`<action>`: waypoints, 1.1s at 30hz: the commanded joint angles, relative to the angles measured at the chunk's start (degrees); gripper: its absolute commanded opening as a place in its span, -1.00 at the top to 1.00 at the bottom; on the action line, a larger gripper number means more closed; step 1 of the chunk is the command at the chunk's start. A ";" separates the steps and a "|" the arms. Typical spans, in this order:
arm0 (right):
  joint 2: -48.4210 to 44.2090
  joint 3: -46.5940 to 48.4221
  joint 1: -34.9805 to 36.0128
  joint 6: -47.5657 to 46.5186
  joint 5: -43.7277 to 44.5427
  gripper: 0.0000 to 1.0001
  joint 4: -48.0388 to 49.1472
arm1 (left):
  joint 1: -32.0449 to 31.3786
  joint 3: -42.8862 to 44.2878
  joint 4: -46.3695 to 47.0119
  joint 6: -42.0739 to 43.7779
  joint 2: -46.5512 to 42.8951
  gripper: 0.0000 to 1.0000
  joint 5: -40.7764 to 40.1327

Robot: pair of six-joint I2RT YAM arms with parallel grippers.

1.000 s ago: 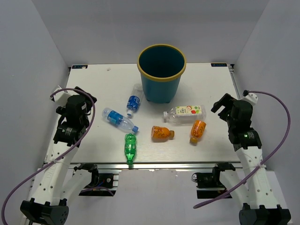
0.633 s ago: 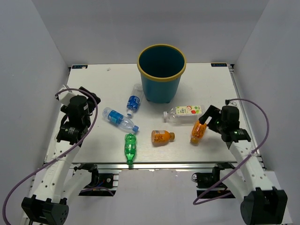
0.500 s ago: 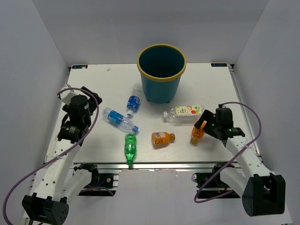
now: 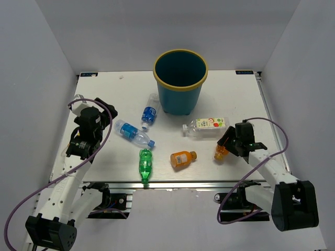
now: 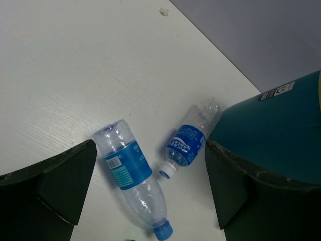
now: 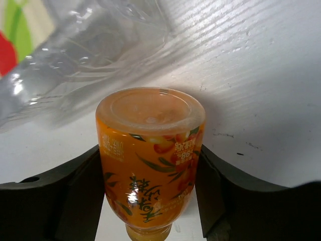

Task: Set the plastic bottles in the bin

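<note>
Six plastic bottles [image 4: 139,137] lying on table, one teal bin [image 4: 180,81] upright

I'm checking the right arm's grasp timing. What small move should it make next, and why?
Probably close the right gripper. In the right wrist view the orange bottle lies between the two fingers, which flank it on both sides with no visible gaps. The top view shows it still lying on the table, beside the fruit-label bottle, so nothing is lifted yet.

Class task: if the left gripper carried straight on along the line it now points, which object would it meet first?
Probably the clear plastic bottle with the blue label and blue cap, lying between the open left gripper fingers' lines; the second blue-labelled bottle lies beyond. Depth is uncertain.
</note>
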 commanded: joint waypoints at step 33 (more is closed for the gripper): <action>43.45 91.39 18.39 -28.83 -2.79 -0.79 2.99 | 0.30 -8.89 1.93 -2.61 1.26 -0.96 22.32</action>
